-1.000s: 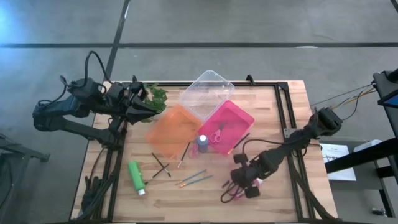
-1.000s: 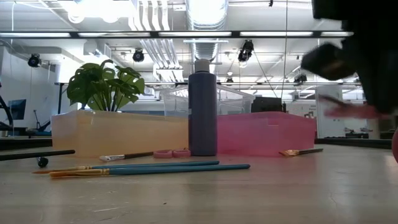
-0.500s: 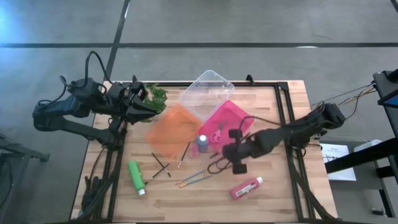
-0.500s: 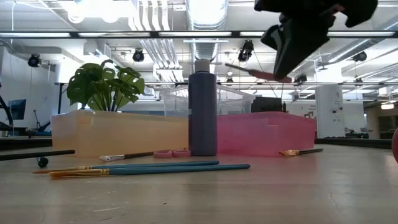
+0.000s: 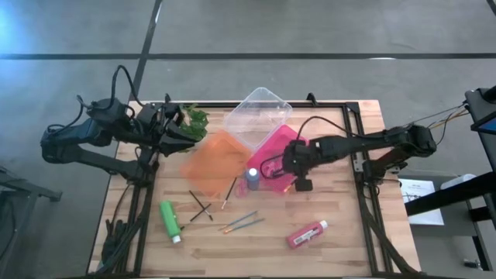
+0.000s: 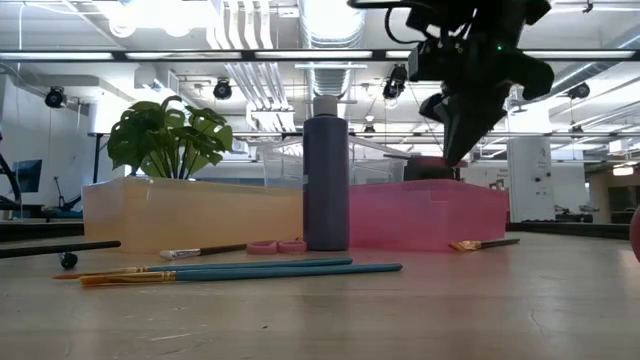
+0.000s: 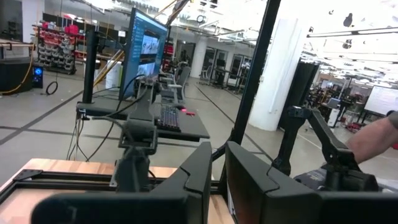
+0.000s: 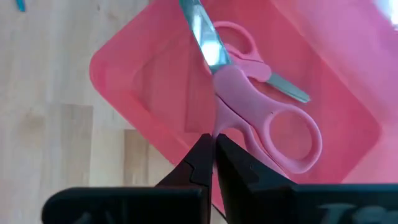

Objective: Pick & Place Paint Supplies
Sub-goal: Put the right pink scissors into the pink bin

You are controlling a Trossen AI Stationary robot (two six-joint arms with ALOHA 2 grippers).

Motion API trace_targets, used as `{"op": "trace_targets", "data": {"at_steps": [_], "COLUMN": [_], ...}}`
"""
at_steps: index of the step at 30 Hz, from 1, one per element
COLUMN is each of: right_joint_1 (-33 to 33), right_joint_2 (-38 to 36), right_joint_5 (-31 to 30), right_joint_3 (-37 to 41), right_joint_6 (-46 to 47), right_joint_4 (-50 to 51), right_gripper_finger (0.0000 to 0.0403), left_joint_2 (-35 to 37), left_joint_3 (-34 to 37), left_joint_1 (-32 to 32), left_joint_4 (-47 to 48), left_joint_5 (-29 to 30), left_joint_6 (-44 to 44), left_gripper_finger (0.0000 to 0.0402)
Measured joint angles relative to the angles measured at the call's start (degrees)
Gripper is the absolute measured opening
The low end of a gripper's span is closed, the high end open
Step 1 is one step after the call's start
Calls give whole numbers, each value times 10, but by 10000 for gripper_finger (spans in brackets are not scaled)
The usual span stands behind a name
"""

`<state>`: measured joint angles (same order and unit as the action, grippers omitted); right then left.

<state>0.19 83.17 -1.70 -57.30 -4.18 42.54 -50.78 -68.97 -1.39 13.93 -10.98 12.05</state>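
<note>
Wooden planking makes up our counter (image 5: pixel 341 232), with an orange tray (image 5: pixel 211 161), a clear tray (image 5: pixel 256 112) and a pink tray (image 5: pixel 298 146) clustered near its middle.

Our right gripper (image 5: pixel 297 161) hangs over the pink tray. In its wrist view the fingers (image 8: pixel 198 163) are pinched nearly together on the handle of a pair of pink scissors (image 8: pixel 249 115), held above the tray floor. A second pair of pink-handled scissors (image 8: pixel 239 46) already lies inside that tray beneath them. Our left gripper (image 5: pixel 186 130) waits at the counter's far left corner beside the plant (image 5: pixel 198 118), its fingers (image 7: pixel 199 168) drawn close with nothing between them.

We judge the job well short of halfway. One pair of scissors is in the tray and the held pair is about to join it. Left out on the counter are:
- the blue-purple bottle (image 5: pixel 252 178), standing against the pink tray's edge
- the green bottle (image 5: pixel 169 220), lying down
- the red bottle (image 5: pixel 307 233), lying down
- the teal-handled brushes (image 5: pixel 242 223)
- two crossed dark brushes (image 5: pixel 201 206)
- another brush (image 5: pixel 229 194) by the orange tray
- a further brush (image 6: pixel 483 243) beside the pink tray
</note>
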Motion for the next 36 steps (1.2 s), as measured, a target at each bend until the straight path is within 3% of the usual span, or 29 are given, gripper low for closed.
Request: {"op": "trace_targets", "data": {"at_steps": [24, 36], "right_joint_1": [-18, -26], "right_joint_2": [2, -17], "right_joint_5": [-13, -55], "right_joint_3": [1, 1], "right_joint_6": [13, 53], "right_joint_4": [-15, -21], "right_gripper_finger": [14, 141], "left_joint_2": [-1, -4], "left_joint_3": [0, 0], "left_joint_1": [0, -2], "left_joint_4": [41, 110], "left_joint_5": [0, 11], "left_joint_6": [-16, -14], "left_gripper_finger": [58, 58]}}
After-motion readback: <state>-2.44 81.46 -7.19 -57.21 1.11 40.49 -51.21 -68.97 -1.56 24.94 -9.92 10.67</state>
